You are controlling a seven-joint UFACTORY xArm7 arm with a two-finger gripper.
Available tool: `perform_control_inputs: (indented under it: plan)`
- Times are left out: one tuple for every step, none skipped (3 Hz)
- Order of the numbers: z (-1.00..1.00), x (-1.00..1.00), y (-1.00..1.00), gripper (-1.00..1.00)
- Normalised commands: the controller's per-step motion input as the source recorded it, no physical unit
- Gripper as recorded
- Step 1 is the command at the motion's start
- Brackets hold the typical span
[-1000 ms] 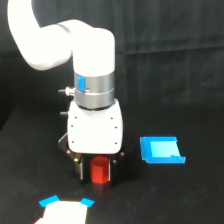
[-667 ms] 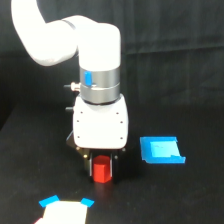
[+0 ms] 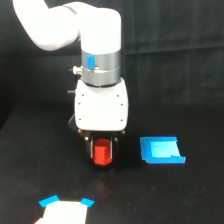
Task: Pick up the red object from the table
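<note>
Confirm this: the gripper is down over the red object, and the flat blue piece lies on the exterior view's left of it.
Wrong side. The gripper is down over the red object, but the exterior view shows the flat blue piece on that view's right of it.
</note>
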Motion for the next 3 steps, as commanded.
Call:
perform_control_inputs:
  plan:
    - [1.00, -0.20, 0.71, -1.00]
    - [1.00, -0.39, -1.00, -0.41]
    - [0.99, 0.02, -1.00, -0.50]
